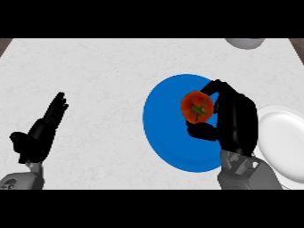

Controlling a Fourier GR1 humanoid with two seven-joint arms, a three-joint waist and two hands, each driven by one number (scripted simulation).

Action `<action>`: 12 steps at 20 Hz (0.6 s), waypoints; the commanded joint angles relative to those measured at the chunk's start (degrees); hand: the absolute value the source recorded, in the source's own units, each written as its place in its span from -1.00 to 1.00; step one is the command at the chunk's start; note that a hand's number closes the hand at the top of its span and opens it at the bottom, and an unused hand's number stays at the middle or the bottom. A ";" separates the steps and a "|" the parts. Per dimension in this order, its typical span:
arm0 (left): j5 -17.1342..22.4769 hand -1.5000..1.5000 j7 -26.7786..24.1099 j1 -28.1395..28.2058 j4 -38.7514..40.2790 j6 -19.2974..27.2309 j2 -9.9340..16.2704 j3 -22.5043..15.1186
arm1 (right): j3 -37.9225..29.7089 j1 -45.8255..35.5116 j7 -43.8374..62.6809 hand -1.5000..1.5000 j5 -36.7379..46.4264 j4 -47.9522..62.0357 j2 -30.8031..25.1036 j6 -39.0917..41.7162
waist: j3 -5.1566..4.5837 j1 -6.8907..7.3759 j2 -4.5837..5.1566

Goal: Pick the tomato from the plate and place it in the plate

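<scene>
Tomato over the blue plate, pinched between fingers and thumb of the right hand; white plate just beside, to the right; could slip out in transit if the pinch shifts, then roll across the tabletop; could also land short, on the rim; left hand spread, resting.
</scene>
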 commanded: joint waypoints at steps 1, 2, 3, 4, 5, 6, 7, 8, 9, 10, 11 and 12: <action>-0.94 0.00 -0.24 0.58 -0.39 0.67 -1.06 -0.82 | 0.37 -3.26 3.67 1.00 -1.91 9.07 1.80 -13.73 | 0.05 0.36 0.07; 0.46 0.00 -1.12 0.14 0.36 -0.77 -0.39 0.36 | 0.09 -6.22 7.20 -1.00 -2.40 10.32 1.82 -13.47 | 0.02 0.27 0.03; 0.09 0.00 -1.30 3.04 -0.88 -0.74 -0.06 0.47 | -0.25 -6.86 7.27 -1.00 -1.72 13.89 1.84 -13.48 | 0.02 0.17 -0.05; -0.34 0.00 1.58 0.01 -1.18 -0.27 -0.39 -0.18 | -0.04 -7.39 5.84 -1.00 -1.79 19.59 1.85 -17.06 | 0.03 0.15 0.02; -0.85 0.00 -1.82 0.76 1.47 -0.83 -0.49 0.10 | -0.20 -10.61 10.49 -1.00 -3.14 16.76 1.86 -13.14 | 0.00 -0.16 -0.07; -0.39 0.00 -1.24 -2.23 3.61 -0.77 0.13 1.47 | -5.19 -9.39 2.89 -1.00 -5.44 21.03 1.86 -15.84 | 0.01 -0.35 0.02; -0.97 0.00 1.73 -0.02 -1.26 0.99 -1.73 -0.24 | -6.10 -6.82 0.65 -1.00 -7.50 20.40 1.87 -15.91 | 0.04 -0.33 -0.08; -0.86 0.00 -2.16 -0.87 2.92 -0.78 0.14 1.41 | -1.26 -11.15 8.40 -1.00 -7.41 23.24 1.88 -19.09 | 0.01 -0.11 -0.02; -0.04 0.00 1.38 -2.53 1.06 -0.56 0.41 2.00 | -0.80 -9.00 6.23 -1.00 -8.95 23.38 1.88 -22.00 | 0.02 -0.22 -0.06; 1.38 0.00 0.07 0.64 -0.80 -3.23 2.15 2.86 | -1.38 -13.09 8.76 -1.00 -8.91 24.45 1.88 -22.16 | 0.02 0.05 -0.10; 0.20 0.00 0.28 2.98 -2.13 -1.92 0.51 1.29 | -6.41 -11.32 0.50 -1.00 -10.92 25.42 1.88 -24.28 | 0.04 -0.01 -0.07; 0.44 0.00 -2.49 2.07 1.73 -3.04 1.72 2.64 | -2.77 -8.04 4.06 -1.00 -10.12 18.09 1.89 -25.52 | 0.02 -0.48 -0.16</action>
